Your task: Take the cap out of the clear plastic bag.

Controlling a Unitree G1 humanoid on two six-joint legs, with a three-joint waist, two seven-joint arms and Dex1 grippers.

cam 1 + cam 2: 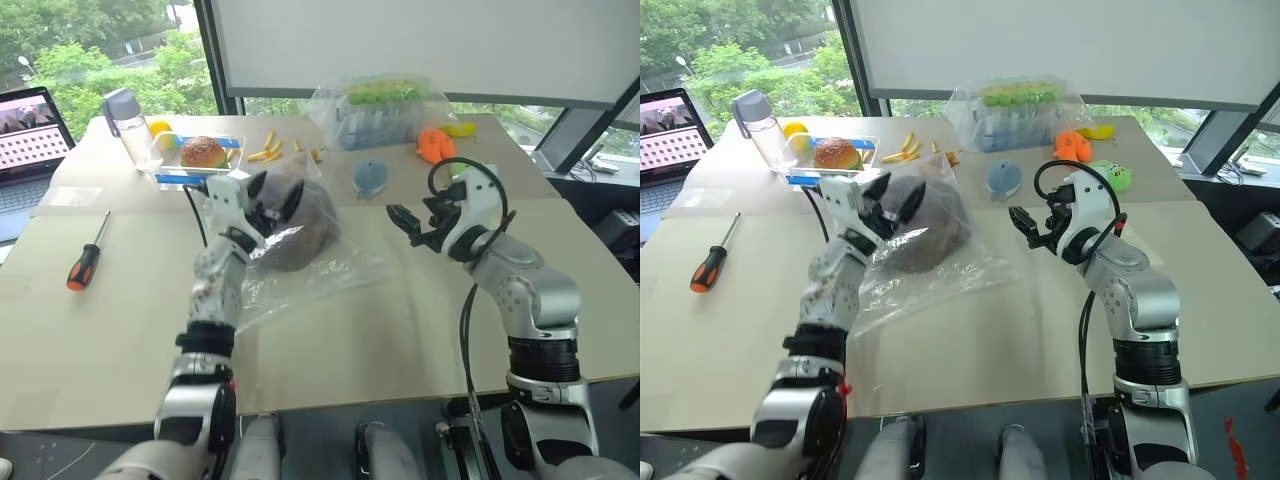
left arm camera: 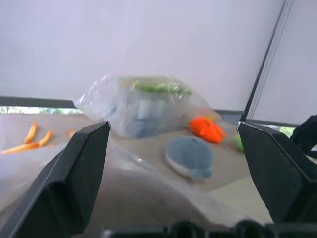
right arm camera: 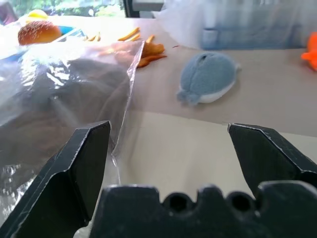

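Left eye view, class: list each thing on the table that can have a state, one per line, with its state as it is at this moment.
cap: inside the clear plastic bag, not yet taken out.
clear plastic bag: lying flat on the table, crinkled, cap in it.
left gripper: fingers open, over the bagged cap.
right gripper: fingers open, holding nothing, beside the bag.
water bottle: upright, lid on.
screwdriver: lying flat.
laptop: open, screen lit.

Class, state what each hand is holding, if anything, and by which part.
Nothing is held: the left hand is open over the clear plastic bag, the right hand open beside it.
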